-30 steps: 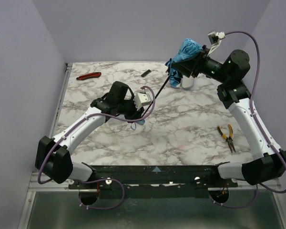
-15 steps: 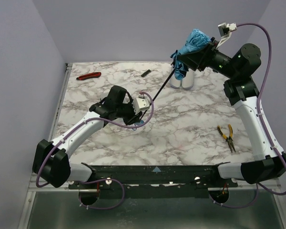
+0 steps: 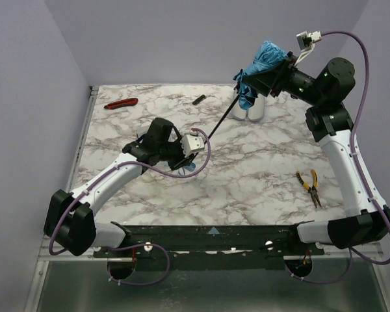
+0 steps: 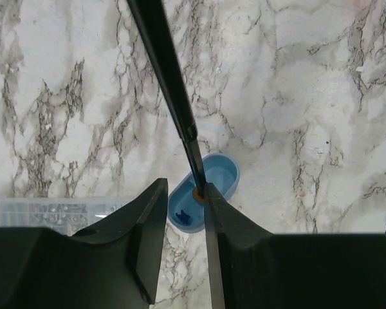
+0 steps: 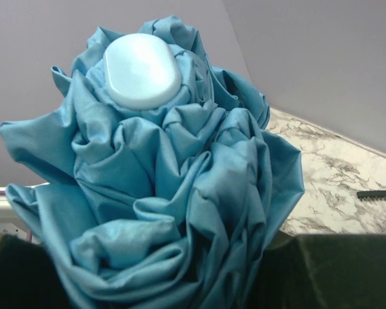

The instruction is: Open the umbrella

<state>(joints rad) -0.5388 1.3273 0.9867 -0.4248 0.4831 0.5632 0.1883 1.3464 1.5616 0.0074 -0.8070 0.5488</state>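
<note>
Blue umbrella [image 5: 167,193] canopy sits clamped in right gripper [image 5: 174,283]; left gripper [image 4: 183,193], fingers [image 4: 148,219] parted, straddles its shaft [image 4: 164,71] beside a clear box [image 4: 51,207].

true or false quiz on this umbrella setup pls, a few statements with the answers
1. The right jaws hold the umbrella by its bunched blue cloth. True.
2. The umbrella is spread fully open. False: the cloth is crumpled into a wad.
3. The black shaft runs between the left jaws. True.
4. The pliers lie beside the left arm. False: they lie on the right side of the table, near the right arm.
5. A red tool lies at the table's far left corner. True.
</note>
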